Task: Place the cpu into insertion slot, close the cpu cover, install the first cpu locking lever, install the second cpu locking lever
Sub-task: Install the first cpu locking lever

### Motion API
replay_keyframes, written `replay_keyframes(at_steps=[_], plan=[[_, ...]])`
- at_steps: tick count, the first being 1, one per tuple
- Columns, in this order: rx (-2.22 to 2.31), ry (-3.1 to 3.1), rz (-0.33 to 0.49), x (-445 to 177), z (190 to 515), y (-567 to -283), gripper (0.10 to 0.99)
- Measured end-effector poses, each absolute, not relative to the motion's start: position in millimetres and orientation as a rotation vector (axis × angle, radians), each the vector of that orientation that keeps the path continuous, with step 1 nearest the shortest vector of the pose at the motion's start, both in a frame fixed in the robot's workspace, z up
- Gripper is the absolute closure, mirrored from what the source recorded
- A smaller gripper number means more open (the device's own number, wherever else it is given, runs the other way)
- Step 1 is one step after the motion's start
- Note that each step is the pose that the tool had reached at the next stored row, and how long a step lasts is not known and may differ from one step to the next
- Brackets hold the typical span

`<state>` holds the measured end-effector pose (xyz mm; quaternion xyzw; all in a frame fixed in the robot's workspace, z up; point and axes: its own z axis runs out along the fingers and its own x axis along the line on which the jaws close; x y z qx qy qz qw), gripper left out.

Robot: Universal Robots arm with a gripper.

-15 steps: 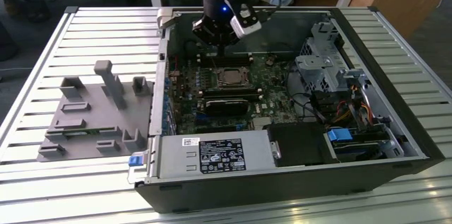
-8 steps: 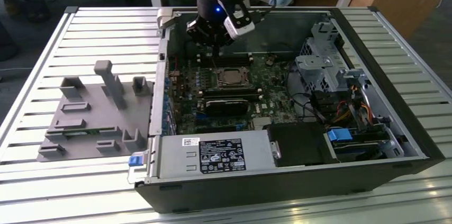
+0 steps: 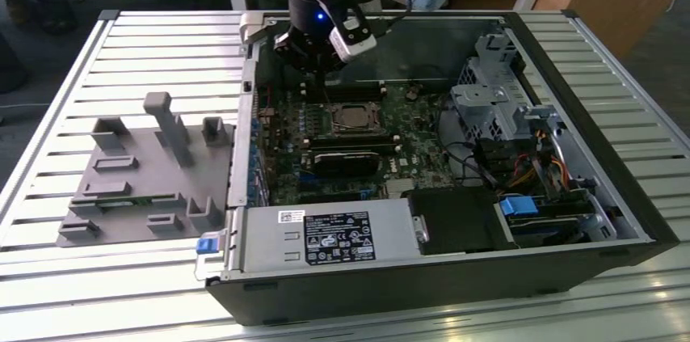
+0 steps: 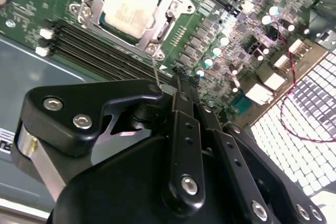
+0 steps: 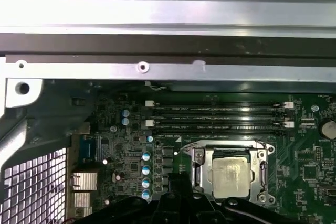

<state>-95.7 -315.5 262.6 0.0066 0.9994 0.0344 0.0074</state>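
The cpu (image 5: pixel 229 174) lies in the insertion slot (image 3: pixel 351 118), its pale silvery-tan face (image 4: pixel 128 6) showing through the window of the cpu cover (image 5: pixel 202 169). The cover's metal frame (image 4: pixel 172 11) lies flat around the chip. A thin wire locking lever (image 4: pixel 155 72) rises from the socket's corner toward my fingertips; I cannot tell whether it touches them. My gripper (image 4: pixel 180 77) hangs just off that corner, over the board beside the socket, its black fingers closed together. In the exterior view the gripper (image 3: pixel 313 67) is above the board behind the socket. Its dark tips (image 5: pixel 176 182) sit beside the socket frame.
Long black memory slots (image 5: pixel 218 116) run beside the socket. The case's metal wall (image 5: pixel 157 45) stands behind them. A labelled power supply box (image 3: pixel 323 237) fills the near corner, a drive cage (image 3: pixel 496 99) with cables is on the exterior view's right, and a grey fixture (image 3: pixel 140 172) on its left.
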Motion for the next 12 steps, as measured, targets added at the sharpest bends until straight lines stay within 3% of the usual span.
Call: replay_keyframes(at_steps=[12], plan=[[0.014,3.124,0.108,-105.8,258.6,-307.7,0.976]])
